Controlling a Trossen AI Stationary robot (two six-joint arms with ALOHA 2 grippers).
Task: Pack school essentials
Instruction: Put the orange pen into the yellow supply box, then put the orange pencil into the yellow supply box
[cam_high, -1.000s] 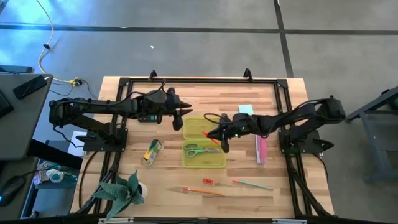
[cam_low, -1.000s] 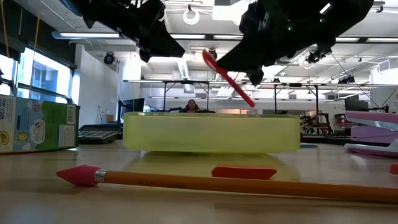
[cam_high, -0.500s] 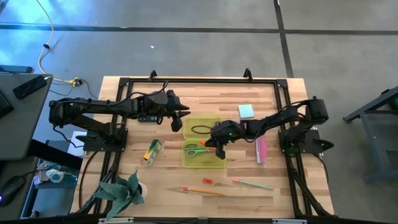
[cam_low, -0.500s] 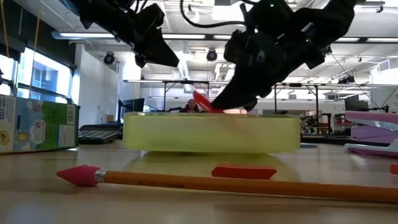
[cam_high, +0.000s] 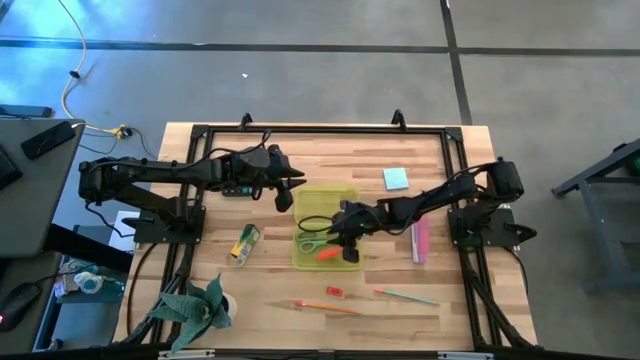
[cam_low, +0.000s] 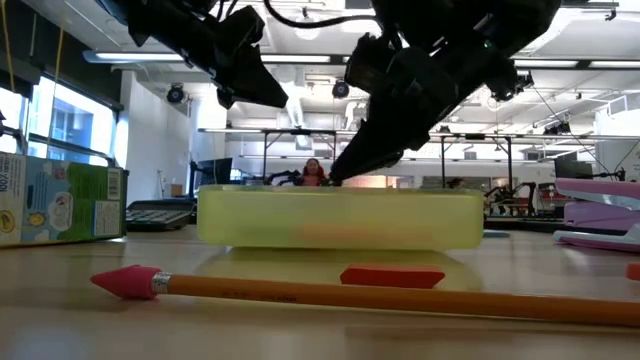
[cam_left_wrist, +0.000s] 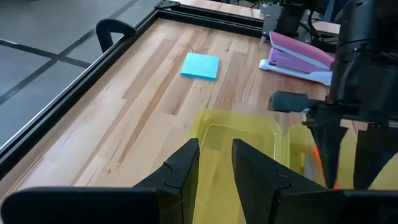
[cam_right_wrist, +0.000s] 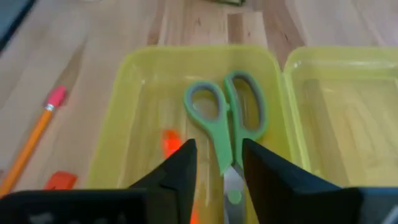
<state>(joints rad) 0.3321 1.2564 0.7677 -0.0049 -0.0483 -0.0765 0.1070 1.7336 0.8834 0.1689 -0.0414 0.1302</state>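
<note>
The translucent yellow-green case (cam_high: 327, 228) lies open on the table, its two halves side by side. Green-handled scissors (cam_right_wrist: 225, 118) and the red marker (cam_high: 328, 254) lie flat in its near half. My right gripper (cam_right_wrist: 219, 148) hovers low over that half, slanting down. It is open, with the scissors seen through the gap and the marker (cam_right_wrist: 169, 142) lying beside one finger. My left gripper (cam_left_wrist: 216, 146) hangs above the far left corner of the case (cam_left_wrist: 239, 134), open by a narrow gap with nothing in it.
A blue sticky-note pad (cam_high: 395, 179) and a pink stapler (cam_high: 420, 241) lie right of the case. A green-yellow pack (cam_high: 246, 244) lies to its left. Near the front edge are an orange pencil (cam_high: 328, 307), a red piece (cam_high: 334, 292) and a green pencil (cam_high: 406, 296).
My right gripper has gone down and toward the near left, into the near half of the case, carrying the slanting red marker. It has opened and let go. The marker now lies flat in the case beside the scissors.
</note>
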